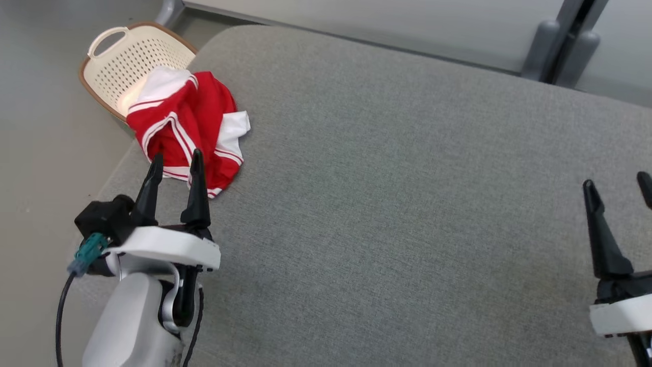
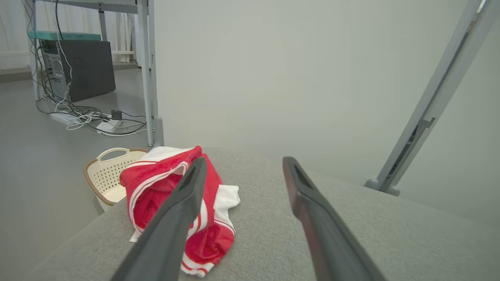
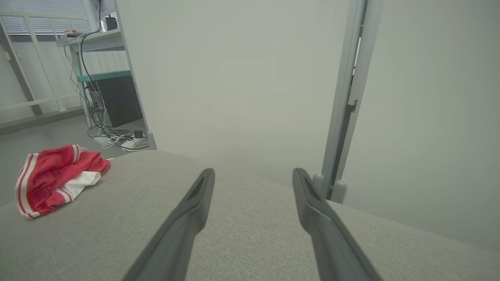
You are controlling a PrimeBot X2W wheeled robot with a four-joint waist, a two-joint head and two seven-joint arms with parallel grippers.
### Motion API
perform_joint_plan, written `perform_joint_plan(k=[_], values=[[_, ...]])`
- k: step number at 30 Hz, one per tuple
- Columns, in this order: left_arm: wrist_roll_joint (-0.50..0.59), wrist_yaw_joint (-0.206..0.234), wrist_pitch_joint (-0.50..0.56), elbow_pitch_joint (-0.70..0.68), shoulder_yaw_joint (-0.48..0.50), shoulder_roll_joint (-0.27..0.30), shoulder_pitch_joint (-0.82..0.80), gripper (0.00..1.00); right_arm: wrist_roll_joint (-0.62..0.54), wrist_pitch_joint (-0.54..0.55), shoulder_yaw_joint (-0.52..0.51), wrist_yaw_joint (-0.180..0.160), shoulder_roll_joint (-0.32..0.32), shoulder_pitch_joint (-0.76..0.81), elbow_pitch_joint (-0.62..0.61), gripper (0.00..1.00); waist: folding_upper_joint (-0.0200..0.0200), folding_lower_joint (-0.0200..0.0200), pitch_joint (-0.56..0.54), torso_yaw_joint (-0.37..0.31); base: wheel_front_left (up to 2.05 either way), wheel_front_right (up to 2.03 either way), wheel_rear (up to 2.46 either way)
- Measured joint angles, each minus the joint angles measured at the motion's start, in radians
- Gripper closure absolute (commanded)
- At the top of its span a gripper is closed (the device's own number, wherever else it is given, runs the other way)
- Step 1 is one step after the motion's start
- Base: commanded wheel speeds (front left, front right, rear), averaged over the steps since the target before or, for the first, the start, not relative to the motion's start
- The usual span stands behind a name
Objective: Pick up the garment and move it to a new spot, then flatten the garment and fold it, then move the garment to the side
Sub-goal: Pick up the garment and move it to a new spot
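Observation:
A red garment (image 1: 188, 120) with white panels and stripes lies crumpled at the far left corner of the grey padded table (image 1: 387, 204). My left gripper (image 1: 176, 159) hovers open just in front of it, fingertips near its lower edge, nothing between the fingers. The left wrist view has the garment (image 2: 172, 195) partly behind the left finger (image 2: 183, 210). My right gripper (image 1: 617, 184) stands open at the right edge of the table, far from the garment (image 3: 54, 179), which lies at the left of the right wrist view.
A cream perforated basket (image 1: 127, 66) with a brown rim stands on the floor behind the table's left corner, touching the garment's far side. Grey metal posts (image 1: 545, 46) rise behind the table. A computer tower and cables (image 2: 78, 78) sit on the floor beyond.

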Motion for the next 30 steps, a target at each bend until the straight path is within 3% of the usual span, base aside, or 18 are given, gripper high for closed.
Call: perform_joint_plan(k=[12,18,19,20,21,25,30], values=[[-0.055,-0.067,0.001,0.592,0.050,-0.031,-0.343,0.00,0.001,0.035,-0.006,0.000,-0.061,-0.101,-0.060,0.00,0.0000,0.0001,0.253,-0.082,0.00,0.00,0.00],[-0.065,-0.076,-0.004,0.723,0.075,-0.009,-0.425,0.00,0.005,0.030,-0.006,0.000,-0.070,-0.120,-0.058,0.00,0.0000,0.0000,0.305,-0.114,0.00,0.00,0.00],[-0.063,-0.076,-0.004,0.730,0.077,-0.005,-0.435,0.31,0.007,0.030,-0.007,0.000,-0.070,-0.122,-0.056,0.00,0.0000,0.0000,0.311,-0.118,0.00,0.00,0.00],[-0.061,-0.076,-0.005,0.731,0.083,-0.001,-0.441,0.95,0.008,0.030,-0.007,0.000,-0.070,-0.125,-0.053,0.00,0.0000,0.0000,0.316,-0.121,0.00,0.00,0.00],[-0.056,-0.076,-0.005,0.730,0.088,0.003,-0.444,1.00,0.008,0.029,-0.008,0.000,-0.071,-0.127,-0.052,0.00,0.0000,0.0000,0.319,-0.123,0.00,0.00,0.00],[-0.021,-0.059,0.000,0.700,0.105,0.014,-0.436,1.00,0.012,0.014,-0.013,0.000,-0.064,-0.130,-0.034,0.00,0.0000,0.0001,0.303,-0.121,0.00,0.00,0.00],[0.045,-0.045,0.001,0.554,0.147,0.028,-0.377,1.00,0.017,-0.009,-0.018,0.000,-0.047,-0.114,0.000,0.00,0.0000,0.0000,0.253,-0.117,0.00,0.00,0.00]])
